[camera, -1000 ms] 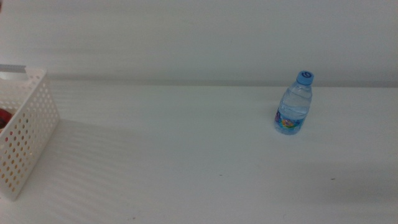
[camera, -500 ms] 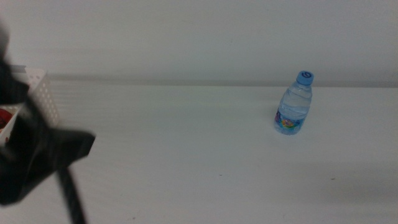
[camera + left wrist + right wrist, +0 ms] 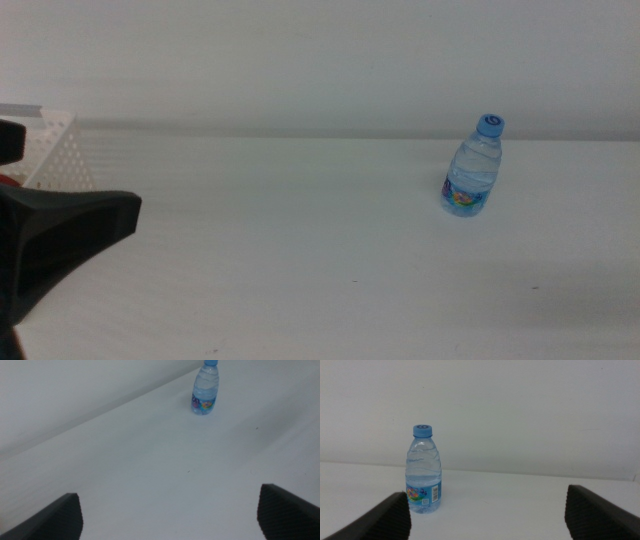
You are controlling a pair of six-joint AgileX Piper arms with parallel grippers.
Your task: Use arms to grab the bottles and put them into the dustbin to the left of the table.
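Small clear blue-capped plastic water bottle (image 3: 471, 169) upright at two o'clock on white surface (image 3: 320, 260); left gripper (image 3: 170, 515) and right gripper (image 3: 487, 515) both jaws apart, empty.

Pale grey-white wall (image 3: 320, 60) fills the upper part of the middle view, plain and bare, with faint horizontal banding. It meets the far edge of the table (image 3: 300, 230) along a soft grey shadow line. The same wall shows in both wrist views, blank; in the right wrist view a faint thin line crosses it. 2 tiny dark marks lie on the table in the middle view: centre speck (image 3: 354, 282) near the front middle, right speck (image 3: 534, 288) toward the front right, well apart.
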